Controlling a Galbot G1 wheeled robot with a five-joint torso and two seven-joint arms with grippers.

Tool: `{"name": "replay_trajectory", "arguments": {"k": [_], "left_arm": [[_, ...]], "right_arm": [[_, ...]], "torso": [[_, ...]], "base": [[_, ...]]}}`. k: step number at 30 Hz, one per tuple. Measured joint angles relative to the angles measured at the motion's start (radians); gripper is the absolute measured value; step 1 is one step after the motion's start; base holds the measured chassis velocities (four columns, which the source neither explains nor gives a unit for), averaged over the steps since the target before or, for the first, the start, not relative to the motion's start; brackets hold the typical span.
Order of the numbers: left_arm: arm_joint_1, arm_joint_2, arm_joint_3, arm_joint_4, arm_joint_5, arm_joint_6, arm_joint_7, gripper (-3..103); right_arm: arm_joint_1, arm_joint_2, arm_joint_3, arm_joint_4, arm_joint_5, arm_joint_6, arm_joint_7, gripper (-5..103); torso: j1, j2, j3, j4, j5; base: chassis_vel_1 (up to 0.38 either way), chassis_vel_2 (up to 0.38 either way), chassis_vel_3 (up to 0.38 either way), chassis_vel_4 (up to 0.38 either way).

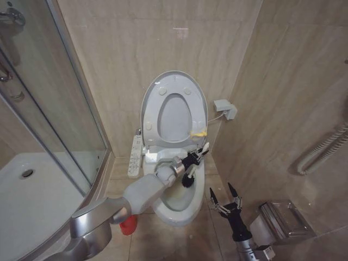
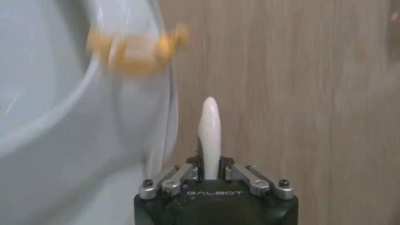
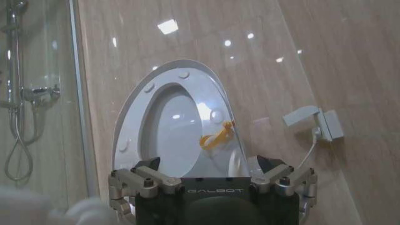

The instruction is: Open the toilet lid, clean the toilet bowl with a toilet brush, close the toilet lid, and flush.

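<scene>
In the far corner of the tiled bathroom, between the glass shower enclosure [image 1: 49,103] on the left and the beige wall on the right, stood the toilet. The toilet lid [image 1: 175,109] was raised upright against the far wall, with the seat ring lifted against it, and a small yellow strap [image 1: 200,132] hung at its right edge. Below it the toilet bowl [image 1: 175,209] lay open, its white rim nearest the robot.

The left arm reached in from the near left, and the left gripper [image 1: 194,157] hung over the bowl, clamped on the thin white handle of the toilet brush [image 1: 188,179]; the left wrist view showed the handle pinched between the fingers. The dark bristle head pointed down into the bowl near its far side. The right gripper [image 1: 225,200] waited in the air just right of the bowl, its fingers spread apart and holding nothing. A red holder [image 1: 128,224] sat on the floor left of the bowl, partly behind the arm.

By the look of it, opening was done and scrubbing was in hand; closing the lid and flushing remained.
</scene>
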Motion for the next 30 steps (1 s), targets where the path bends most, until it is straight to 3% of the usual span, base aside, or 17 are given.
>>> {"name": "replay_trajectory", "arguments": {"k": [4,11,20,26,30], "left_arm": [[0.021,0.016,0.009,0.039,0.011,-0.004,0.008,19],[-0.026,-0.013,-0.017,-0.026,-0.008,-0.009,0.007,19],[0.02,0.011,0.014,0.039,0.006,-0.007,0.011,19],[-0.012,0.005,-0.021,-0.052,-0.011,-0.016,0.008,19],[-0.024,-0.012,-0.04,-0.034,-0.01,-0.023,0.016,19]], "right_arm": [[0.0,-0.001,0.0,-0.002,0.0,0.0,-0.002,100],[0.005,0.0,-0.002,-0.003,0.0,0.0,-0.001,100],[0.004,0.002,-0.002,-0.003,0.001,0.0,-0.002,100],[0.005,0.007,-0.003,-0.004,0.001,0.0,-0.003,100],[0.003,0.009,-0.003,-0.005,0.0,0.001,-0.004,100]], "torso": [[0.0,0.0,0.0,0.0012,0.0],[0.0,0.0,0.0,-0.0012,-0.0002],[0.0,0.0,0.0,0.0009,-0.0001],[0.0,0.0,0.0,-0.0008,-0.0001],[0.0,0.0,0.0,-0.001,-0.0001]], "base": [[0.0,0.0,0.0,0.0],[0.0,0.0,0.0,0.0],[0.0,0.0,0.0,0.0],[0.0,0.0,0.0,0.0],[0.0,0.0,0.0,0.0]]}}
